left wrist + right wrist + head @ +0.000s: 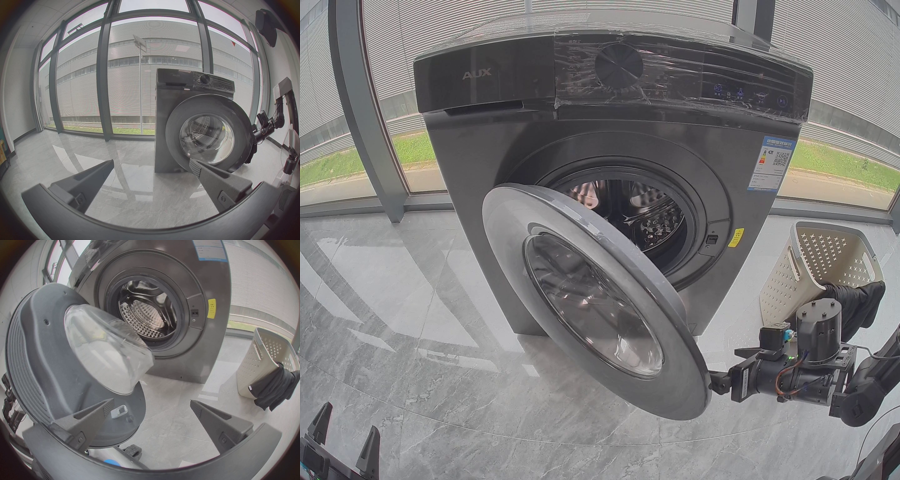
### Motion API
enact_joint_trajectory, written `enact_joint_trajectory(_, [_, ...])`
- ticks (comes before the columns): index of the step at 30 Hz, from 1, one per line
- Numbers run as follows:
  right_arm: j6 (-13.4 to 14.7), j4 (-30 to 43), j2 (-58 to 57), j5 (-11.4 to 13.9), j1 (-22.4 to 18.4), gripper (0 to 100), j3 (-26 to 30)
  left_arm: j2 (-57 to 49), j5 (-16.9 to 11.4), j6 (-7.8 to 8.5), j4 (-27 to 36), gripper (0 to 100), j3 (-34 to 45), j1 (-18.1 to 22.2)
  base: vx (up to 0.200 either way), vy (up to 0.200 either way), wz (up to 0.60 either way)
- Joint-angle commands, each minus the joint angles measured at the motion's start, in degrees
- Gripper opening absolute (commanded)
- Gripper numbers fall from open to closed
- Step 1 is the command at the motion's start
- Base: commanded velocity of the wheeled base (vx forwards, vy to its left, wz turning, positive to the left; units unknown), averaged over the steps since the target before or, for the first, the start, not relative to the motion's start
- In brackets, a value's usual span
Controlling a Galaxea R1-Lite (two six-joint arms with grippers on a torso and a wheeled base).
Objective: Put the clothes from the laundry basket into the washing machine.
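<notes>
Spread and empty, the right claw (150,402) is at the round glass-windowed door (594,300) of the grey front-loading washing machine (487,137), seemingly to push it wider for loading, while the black garment (273,390) hangs over the cream perforated plastic laundry basket (253,371) off to the claw's side, away from the door.

Laundry basket (781,281) right of washing machine (487,137); clothes (859,306) over its rim.

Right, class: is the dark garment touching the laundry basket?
Touching. The right wrist view shows the dark garment draped over the rim of the laundry basket.
</notes>
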Motion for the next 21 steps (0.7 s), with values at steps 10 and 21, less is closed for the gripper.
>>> enact_joint_trajectory(10, [0.76,-6.07,-1.88,3.31,11.54,100,3.03,-0.95,0.02,0.00,-0.04,100,1.01,-0.01,0.000,0.000,0.00])
enact_joint_trajectory(21, [0.76,-9.49,4.09,-1.09,0.20,100,-4.79,-0.95,0.11,0.00,0.05,100,0.92,-0.01,0.000,0.000,0.00])
